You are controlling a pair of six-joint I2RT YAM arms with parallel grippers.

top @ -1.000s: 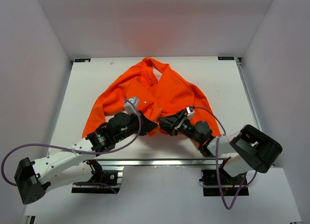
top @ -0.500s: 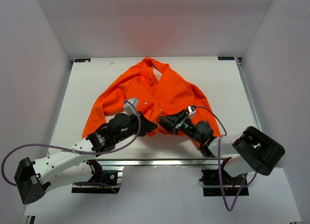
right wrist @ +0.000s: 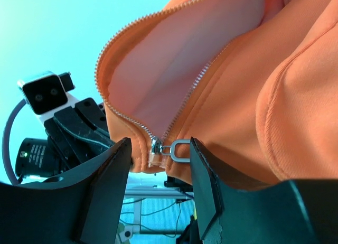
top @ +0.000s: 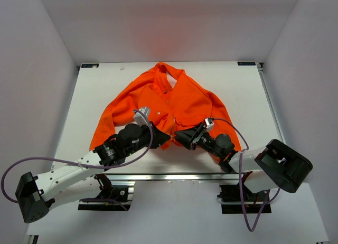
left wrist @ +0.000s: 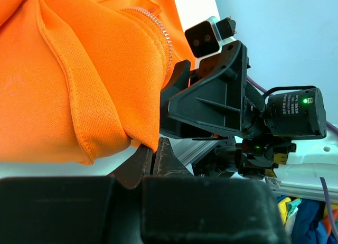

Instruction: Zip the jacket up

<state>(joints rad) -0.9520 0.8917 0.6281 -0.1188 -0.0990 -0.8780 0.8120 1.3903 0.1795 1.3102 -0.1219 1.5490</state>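
Left gripper (left wrist: 155, 155) is pinched closed on the hem of the jacket (top: 177, 99), bottom centre of its wrist view. Right gripper (right wrist: 160, 147) is parted, with the zipper pull (right wrist: 179, 150) between its fingers; contact is unclear. The jacket lies spread mid-frame on the white table (top: 95, 91), between white walls (top: 42, 43).

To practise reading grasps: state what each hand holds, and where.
Left hand pinches the jacket by its bottom hem corner; right hand, open around the zipper pull, holds nothing.
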